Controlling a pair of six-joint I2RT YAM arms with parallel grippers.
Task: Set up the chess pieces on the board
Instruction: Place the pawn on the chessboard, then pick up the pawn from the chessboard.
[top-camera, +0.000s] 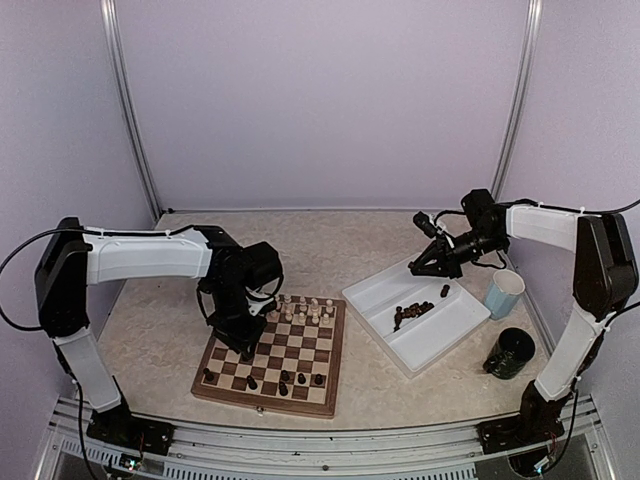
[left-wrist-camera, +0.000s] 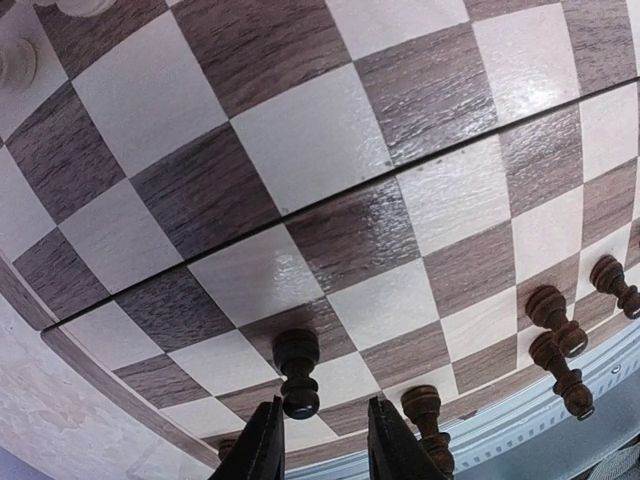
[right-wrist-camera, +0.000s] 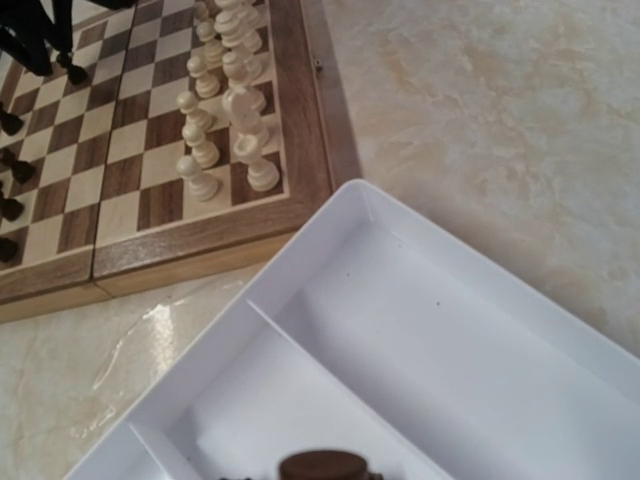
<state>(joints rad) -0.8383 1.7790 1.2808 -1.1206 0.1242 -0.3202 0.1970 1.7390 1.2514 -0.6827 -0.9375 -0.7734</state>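
Board (top-camera: 290, 350) lies flat on the marbled table (top-camera: 160, 320), in front of the left arm. Cream pieces (top-camera: 303, 310) stand crowded along its two far rows. A handful of dark pieces (top-camera: 262, 381) are spread singly along the near row, several squares there bare. Left gripper (top-camera: 240, 348) hangs low over the board's near-left part, pointing down. Through its wrist camera the jaws stand a little apart, with nothing pinched between them. A dark pawn (left-wrist-camera: 297, 372) stands upright on its square just off the fingertips (left-wrist-camera: 265, 440), nearer the left finger, and I cannot tell whether that finger touches it. More dark men stand free to that view's right. White tray (top-camera: 385, 290) sits at an angle to the right of the board, one corner close to it. A small heap of loose dark pieces (top-camera: 412, 312) lies in it, one more a little off by itself. Right gripper (top-camera: 418, 268) hovers above the tray's far side, jaws closed. In its wrist view a round dark top (right-wrist-camera: 322, 465) shows at the bottom edge over the tray. The fingers are out of frame, so whether they hold it I cannot tell. Pale blue cup (top-camera: 505, 292) stands just beyond the tray's right edge.
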